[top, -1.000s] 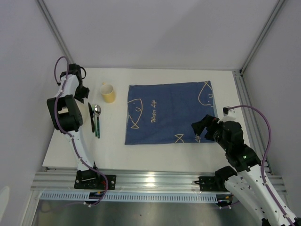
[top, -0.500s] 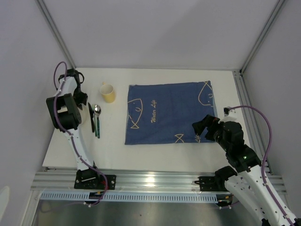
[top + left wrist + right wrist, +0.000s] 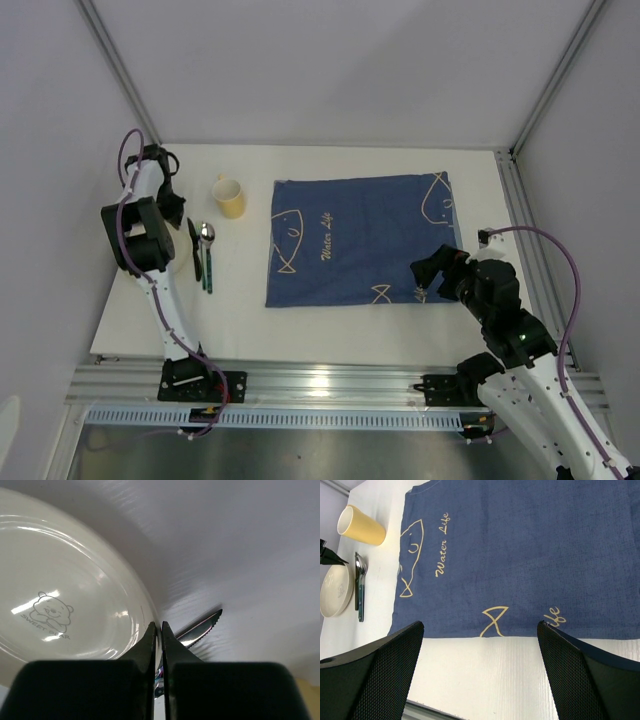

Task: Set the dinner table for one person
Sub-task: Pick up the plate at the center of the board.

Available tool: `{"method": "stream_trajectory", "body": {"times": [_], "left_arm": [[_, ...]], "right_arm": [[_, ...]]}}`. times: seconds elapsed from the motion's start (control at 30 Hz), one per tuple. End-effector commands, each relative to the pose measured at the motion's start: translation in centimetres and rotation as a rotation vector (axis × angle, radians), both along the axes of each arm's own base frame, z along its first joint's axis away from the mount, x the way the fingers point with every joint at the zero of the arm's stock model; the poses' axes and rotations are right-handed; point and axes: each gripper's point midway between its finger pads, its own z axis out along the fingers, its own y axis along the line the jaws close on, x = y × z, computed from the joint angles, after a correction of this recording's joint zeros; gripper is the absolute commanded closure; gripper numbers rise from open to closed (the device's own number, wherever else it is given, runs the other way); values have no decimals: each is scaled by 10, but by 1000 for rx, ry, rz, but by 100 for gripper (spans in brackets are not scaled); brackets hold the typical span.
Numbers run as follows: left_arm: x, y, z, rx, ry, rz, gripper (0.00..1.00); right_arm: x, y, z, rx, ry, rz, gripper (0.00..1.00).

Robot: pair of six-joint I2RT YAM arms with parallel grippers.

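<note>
item: place setting for one, partly laid.
bench (image 3: pixel 330 325): white top under everything, filling the middle of the overhead view; metal rail along its 6 o'clock edge.
cloth (image 3: pixel 355 235): dark blue with pale fish drawings, flat at the centre of the bench, nothing on it.
plate (image 3: pixel 65 580): cream with a bear print, holds nothing; at 9 o'clock of the cloth, mostly hidden under the left arm from above.
cup (image 3: pixel 230 197): yellow, upright, at 10 o'clock of the cloth; nothing seen inside it.
spoon (image 3: pixel 205 233): just beside the plate, on its cloth side.
knife (image 3: pixel 202 627): serrated blade lying close by the plate's rim, at 3 o'clock of the fingers in the wrist view.
left fingers (image 3: pixel 153 639): pinched almost together, the plate's rim apparently nipped between the tips.
right fingers (image 3: pixel 425 270): spread wide, holding nothing, over the cloth's 4 o'clock corner.
step, as judged: plate being taken to go on the cloth.
risk 1: the bite on the rim looks shallow, so the plate may tip or slip out on lifting.
risk 2: the knife and spoon lie so near that a swinging plate edge may knock them askew.
risk 3: a low carry may clip the cup or ruck the cloth edge.
risk 4: the right fingers near the cloth could get in the way of the placing.
</note>
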Motion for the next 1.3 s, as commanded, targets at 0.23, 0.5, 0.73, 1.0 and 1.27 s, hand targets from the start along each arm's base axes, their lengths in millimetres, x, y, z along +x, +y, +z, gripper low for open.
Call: {"method": "stream_trajectory", "body": {"times": [0.23,0.5,0.73,1.0,1.27], "left_arm": [[15,-1,33,-12,-130,-54,100],[22,1,94,84,-218,-88,100],[27,-18,125,43,-309,-126,99],[27,-62,150,17,-372,-202,99],[8,-97,202,56,-508,-287,99]], "right_arm": [[-1,-2,17,14,-32,-11,1],[-1,-2,15,6,-36,-8,1],[-2,-1,16,4,-39,3,1],[-2,1,17,6,-43,17,1],[-1,3,15,6,-43,28,1]]}}
